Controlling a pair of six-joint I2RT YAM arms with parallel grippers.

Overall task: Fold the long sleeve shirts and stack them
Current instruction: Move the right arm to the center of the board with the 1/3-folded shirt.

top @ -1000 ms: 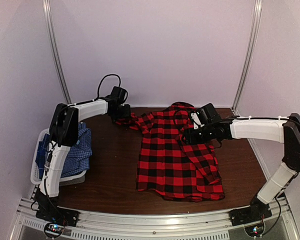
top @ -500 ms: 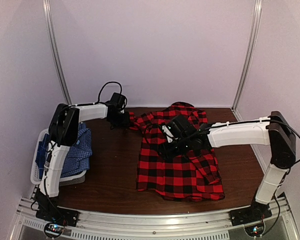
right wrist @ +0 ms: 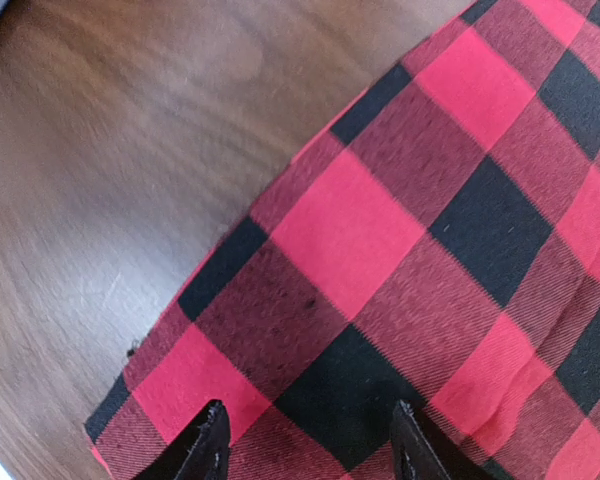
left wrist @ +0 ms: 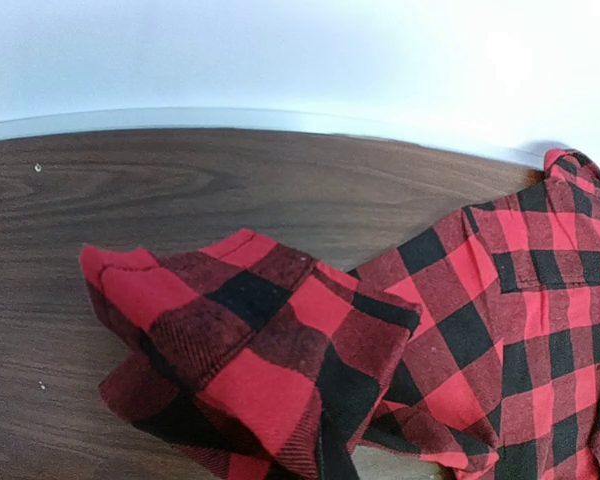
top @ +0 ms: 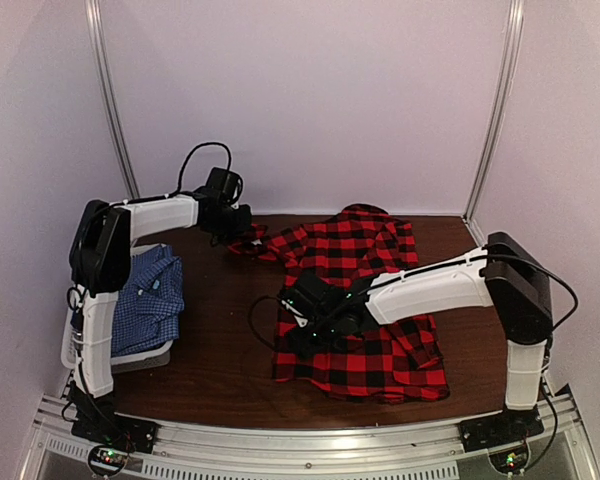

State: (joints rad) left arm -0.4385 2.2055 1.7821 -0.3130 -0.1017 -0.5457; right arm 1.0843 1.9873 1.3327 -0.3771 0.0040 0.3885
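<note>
Since a second ago, your right arm has swept from the far right side of the red-and-black plaid shirt across to its left edge. Your left arm's elbow has swung outward, uncovering more of the basket.

The plaid shirt lies spread on the brown wood surface, collar toward the back wall, with its right side rumpled. The right gripper hangs over the shirt's left edge, near the lower corner. In the right wrist view, the right gripper has its two black fingers set apart, with plaid cloth lying flat beneath them and nothing held. Bare surface shows just beyond the hem.

The left gripper sits at the back left of the surface, at the end of the shirt's outstretched sleeve. In the left wrist view, the sleeve cuff is bunched up close below the camera, gripped by the fingers.

The blue-and-white check shirt lies heaped in the pale grey basket at the left edge, well apart from the plaid one.
</note>
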